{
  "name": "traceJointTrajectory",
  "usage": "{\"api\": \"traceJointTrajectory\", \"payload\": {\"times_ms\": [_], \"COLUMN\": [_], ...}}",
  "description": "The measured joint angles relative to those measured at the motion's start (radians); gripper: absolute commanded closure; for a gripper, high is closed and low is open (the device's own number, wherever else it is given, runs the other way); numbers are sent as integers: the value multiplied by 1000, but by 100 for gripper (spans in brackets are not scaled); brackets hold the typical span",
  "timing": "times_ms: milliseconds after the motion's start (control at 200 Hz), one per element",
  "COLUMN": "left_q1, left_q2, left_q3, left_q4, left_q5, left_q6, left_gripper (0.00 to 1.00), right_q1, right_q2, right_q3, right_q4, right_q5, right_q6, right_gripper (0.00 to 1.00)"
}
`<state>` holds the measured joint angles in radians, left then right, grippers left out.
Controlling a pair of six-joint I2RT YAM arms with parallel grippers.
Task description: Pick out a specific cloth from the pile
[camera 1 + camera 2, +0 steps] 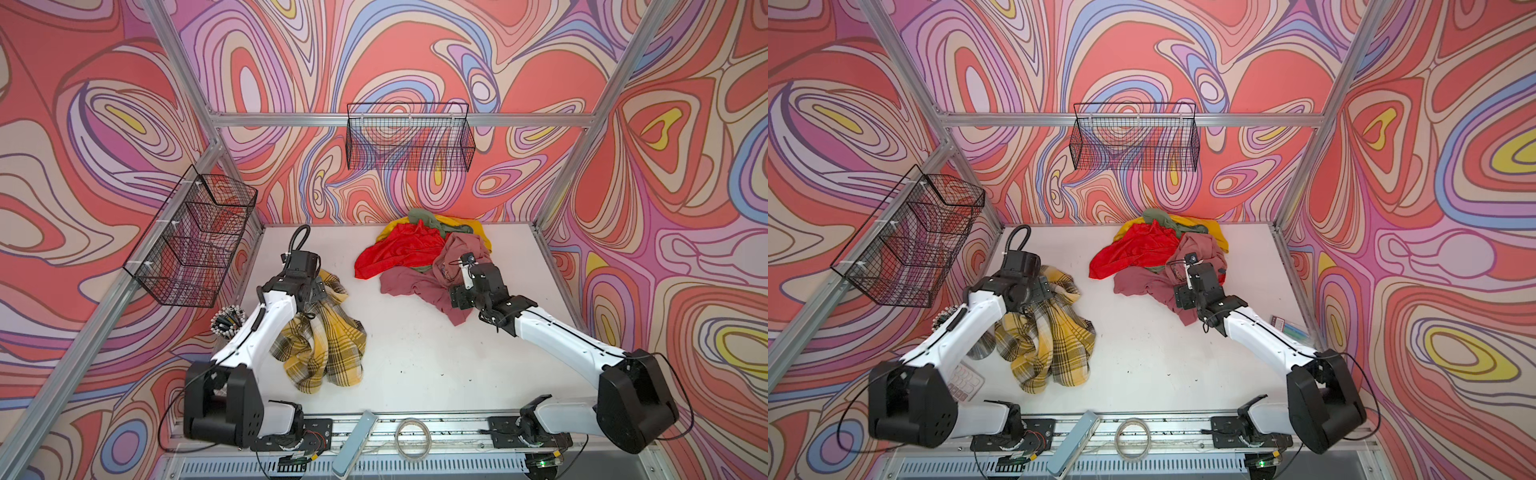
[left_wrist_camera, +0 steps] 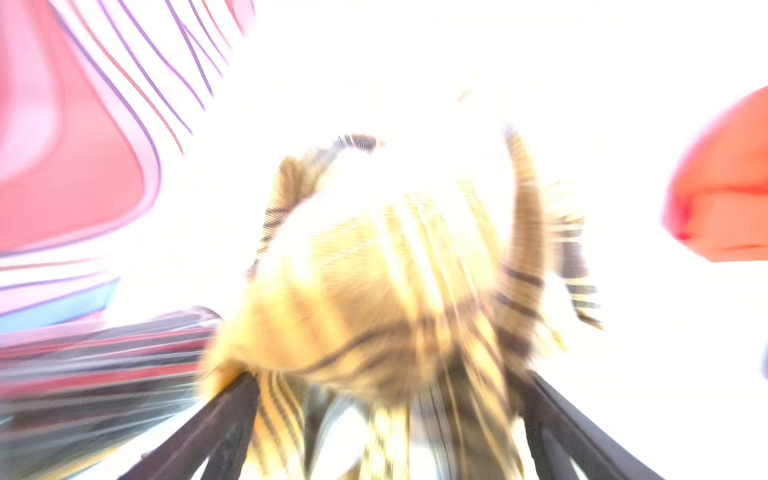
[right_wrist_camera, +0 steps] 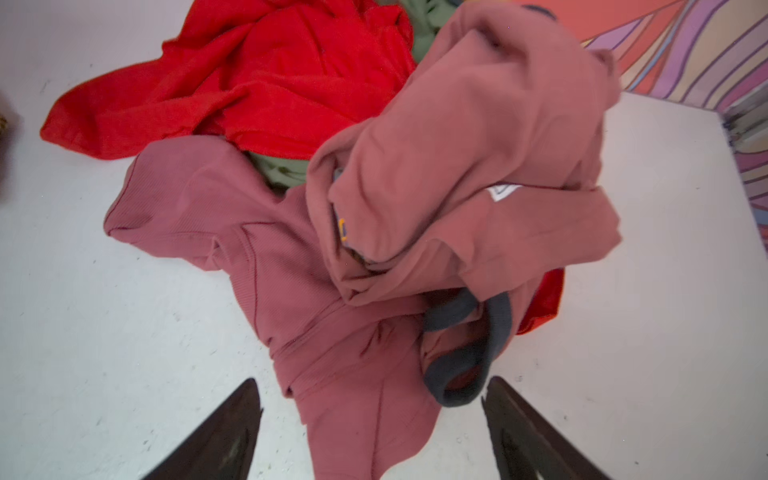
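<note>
Plaid flannel in yellow and cream, the cloth (image 1: 320, 345) lies crumpled on the counter (image 1: 436, 365) near its left edge. It is well apart from the pile (image 1: 415, 253), which sits against the far edge, right of the middle. In both top views bare counter separates the two. The cloth's long axis runs roughly from the far edge toward the near edge. Its narrow, gathered end points at the far edge and lies under the left arm's wrist, and the folds fan wider toward the near edge. The left hand (image 2: 390, 386) is spread wide in its blurred, overexposed wrist view, with plaid bunched between the fingers (image 2: 232, 415) but no pinch to be seen. The right hand (image 3: 372, 382) is also wide and holds nothing, poised over the pink garment (image 3: 457, 166) at the pile's near side, beside the red one (image 3: 270, 75). By my reading the picking itself is done and the step in hand is the release. The next move probably calls for the left hand to rise straight off the gathered end without catching a fold. The right hand should draw away from the pile without dragging the pink garment along.
</note>
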<state>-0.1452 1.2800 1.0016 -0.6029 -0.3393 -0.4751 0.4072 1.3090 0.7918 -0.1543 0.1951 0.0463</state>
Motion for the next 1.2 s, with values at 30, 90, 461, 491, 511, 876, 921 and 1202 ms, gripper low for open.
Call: {"api": "traceJointTrajectory", "payload": {"times_ms": [30,90,461,491,511,876,921,1202], "left_q1": [-10,-44,-171,-171,-171,-172,-171,-26], "left_q2": [-53,-150,-527,-537,-542,-587,-568,-201], "left_q3": [-20,-62,-401,-426,-443,-789,-828,-836], "left_q4": [13,37,203,224,240,756,837,1214], "left_q5": [-2,-8,-133,-142,-149,-246,-246,-121], "left_q6": [10,37,203,212,219,415,437,464], "left_gripper": [0,0,0,0,0,0,0,0], "right_q1": [-14,-41,-189,-198,-202,-247,-256,-345], "right_q2": [-18,-48,-29,-11,-1,188,214,389], "right_q3": [-29,-87,-386,-402,-411,-442,-433,-423], "right_q4": [34,103,585,624,646,1003,1022,1211], "right_q5": [3,11,24,25,25,-2,-8,-54], "right_q6": [-7,-22,-71,-71,-69,-88,-94,-83], "right_gripper": [11,10,10,10,11,11,11,11]}}
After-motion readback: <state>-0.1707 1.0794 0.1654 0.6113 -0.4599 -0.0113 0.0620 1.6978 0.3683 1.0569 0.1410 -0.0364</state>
